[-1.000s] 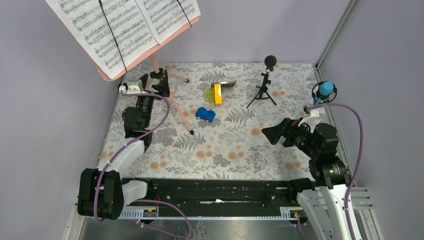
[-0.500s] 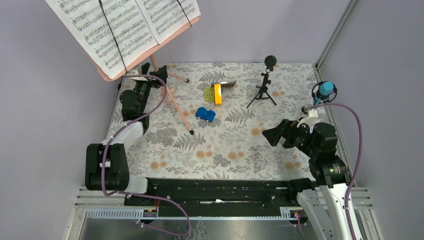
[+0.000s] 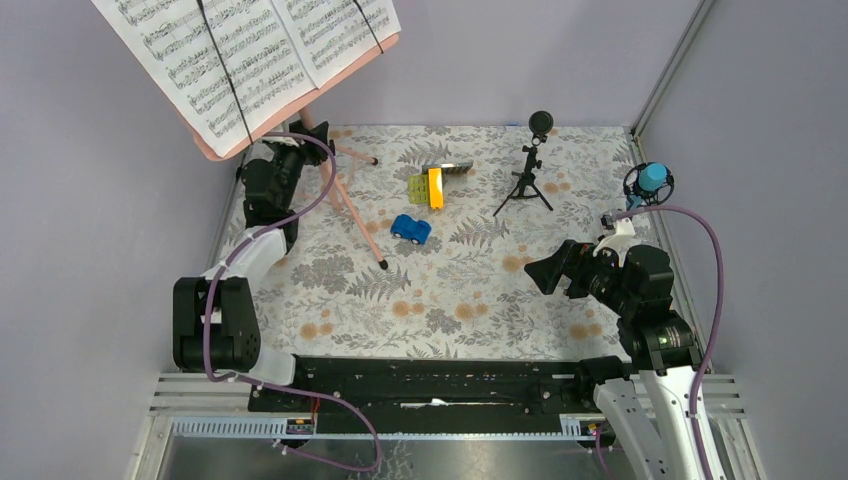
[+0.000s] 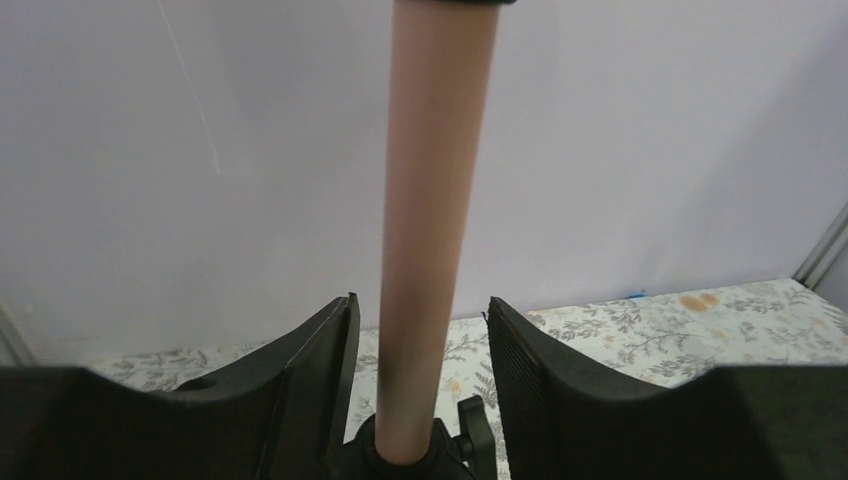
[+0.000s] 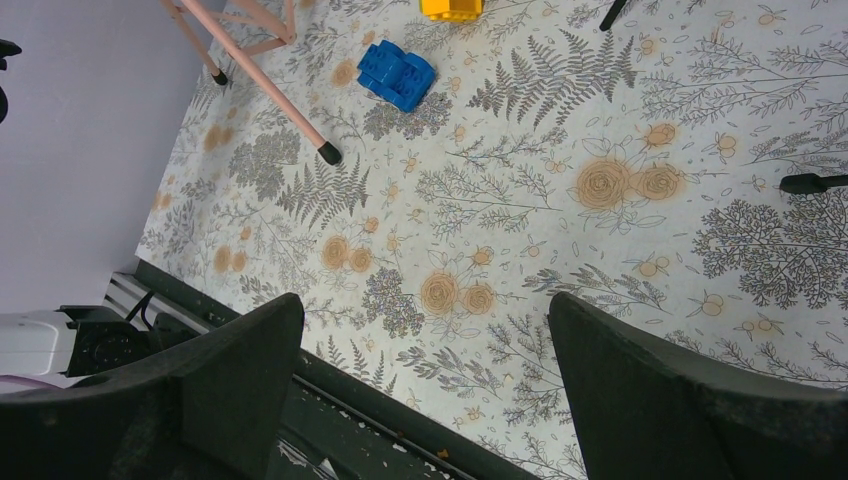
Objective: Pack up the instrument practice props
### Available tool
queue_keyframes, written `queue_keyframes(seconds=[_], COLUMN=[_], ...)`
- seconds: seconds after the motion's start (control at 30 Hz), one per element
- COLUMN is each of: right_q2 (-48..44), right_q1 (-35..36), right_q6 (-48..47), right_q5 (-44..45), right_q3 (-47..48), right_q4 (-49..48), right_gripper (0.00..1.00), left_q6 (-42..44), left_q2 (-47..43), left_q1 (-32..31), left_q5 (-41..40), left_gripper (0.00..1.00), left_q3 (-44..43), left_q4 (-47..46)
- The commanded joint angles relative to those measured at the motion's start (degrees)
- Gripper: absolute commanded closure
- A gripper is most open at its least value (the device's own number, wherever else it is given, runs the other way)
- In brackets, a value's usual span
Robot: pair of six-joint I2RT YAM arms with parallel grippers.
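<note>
The pink music stand [image 3: 300, 98] rises at the back left on tripod legs [image 3: 358, 222], with white sheet-music pages [image 3: 240, 50] on its desk. My left gripper [image 3: 303, 152] is at its pole just above the leg hub. In the left wrist view the pole [image 4: 435, 200] stands between the fingers of the left gripper [image 4: 420, 300], with a gap on each side, wider on the right. The black mic [image 3: 540, 123] stands on its tripod at the back centre. At the right edge is the blue mic [image 3: 651, 178]. My right gripper [image 3: 545, 270] hovers wide open over the mat, holding nothing [image 5: 425, 300].
A small blue toy car [image 3: 411, 228] and a yellow-green toy block [image 3: 428, 187] lie mid-mat between stand and black mic. One stand leg [image 5: 265, 85] reaches toward the car [image 5: 397, 73]. Grey walls close in on the left, back and right.
My left arm has reached further back and brought its gripper around the stand's pole, its jaws narrowing. The right arm has barely moved.
</note>
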State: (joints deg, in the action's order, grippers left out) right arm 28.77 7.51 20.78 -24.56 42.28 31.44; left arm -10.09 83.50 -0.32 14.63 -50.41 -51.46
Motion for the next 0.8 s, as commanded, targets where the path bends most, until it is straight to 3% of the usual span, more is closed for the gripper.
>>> queue_keyframes(seconds=[0.0,0.2,0.3,0.37,0.63,0.77], right_q2=[0.28,0.23,0.39,0.33,0.23,0.26], right_q1=[0.17,0.18,0.22,0.14,0.18,0.13], right_q6=[-0.52,-0.36,-0.44,-0.60,-0.22,-0.21], right_q5=[0.25,0.18,0.07,0.13,0.41,0.44], right_q3=[1.75,1.49,1.70,1.75,1.32,1.31], right_q4=[-0.59,-0.60,-0.58,-0.58,-0.65,-0.59], right_gripper=[0.00,0.00,0.00,0.00,0.00,0.00], left_q6=[1.37,1.89,2.55,2.76,4.91,5.63], left_q2=[0.99,2.02,2.81,3.25,3.86,3.76], left_q1=[0.80,1.42,1.46,1.50,1.55,1.50], left_q5=[-2.87,-2.57,-2.31,-2.33,-1.27,-0.22], left_gripper=[0.47,0.53,0.44,0.44,0.55,0.67], left_q3=[-4.12,-5.59,-7.02,-7.59,-9.56,-9.94], left_q4=[2.47,3.24,5.33,6.20,9.89,10.99])
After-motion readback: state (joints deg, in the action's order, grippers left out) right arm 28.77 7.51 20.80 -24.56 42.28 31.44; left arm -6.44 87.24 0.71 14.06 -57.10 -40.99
